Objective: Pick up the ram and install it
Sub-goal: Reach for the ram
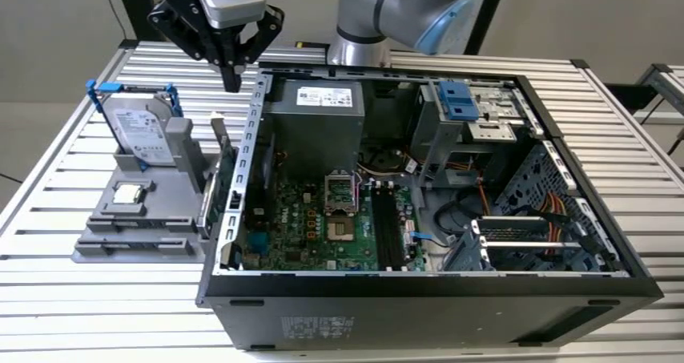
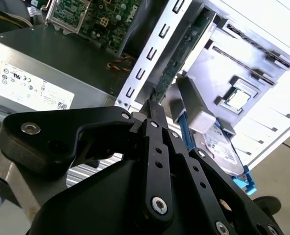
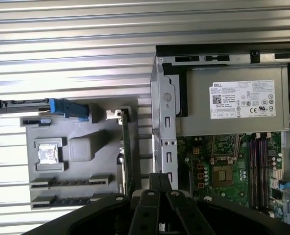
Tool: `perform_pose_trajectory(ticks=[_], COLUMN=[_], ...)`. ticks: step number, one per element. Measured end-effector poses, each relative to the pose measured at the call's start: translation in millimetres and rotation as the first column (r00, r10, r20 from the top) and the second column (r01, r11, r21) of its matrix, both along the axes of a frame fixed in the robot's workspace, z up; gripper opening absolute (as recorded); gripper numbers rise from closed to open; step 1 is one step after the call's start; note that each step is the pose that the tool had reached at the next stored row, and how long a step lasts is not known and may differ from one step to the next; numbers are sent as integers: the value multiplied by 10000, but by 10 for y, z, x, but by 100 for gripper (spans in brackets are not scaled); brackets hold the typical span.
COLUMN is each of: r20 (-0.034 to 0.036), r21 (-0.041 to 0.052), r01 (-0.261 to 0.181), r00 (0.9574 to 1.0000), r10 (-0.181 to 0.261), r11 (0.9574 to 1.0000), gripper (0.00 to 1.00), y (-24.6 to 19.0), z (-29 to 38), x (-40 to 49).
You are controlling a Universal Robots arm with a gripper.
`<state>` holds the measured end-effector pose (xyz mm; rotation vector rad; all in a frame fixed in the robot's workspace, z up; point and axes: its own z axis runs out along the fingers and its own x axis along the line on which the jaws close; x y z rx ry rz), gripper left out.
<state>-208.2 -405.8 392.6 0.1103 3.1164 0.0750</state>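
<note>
One long, thin, dark-green expansion card [image 3: 126, 156] stood on edge in the grey plastic holder [image 3: 81, 147], just beside the open black computer case [image 1: 428, 299]. My black gripper [image 1: 232, 80] hung above it, fingers closed, empty. Approach step, I judged; grasping the ram called for opening astride its edge.

A table [image 1: 96, 299] of silver ribbed slats carries two things. An open black computer case [image 1: 428, 303] fills the middle and the exterior view's right. Just beside it, on the exterior view's left, sits a grey plastic holder [image 1: 134, 249].
</note>
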Motion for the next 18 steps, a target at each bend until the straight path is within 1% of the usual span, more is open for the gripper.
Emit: perform_pose_trajectory(ticks=[13, 18], r20=[-1, -1], r21=[0, 1], r01=[0, 0], r00=[10000, 10000], r10=[0, 0], r11=[10000, 10000], gripper=[0, 0], y=[-8, -9], z=[0, 0], x=[-154, -200])
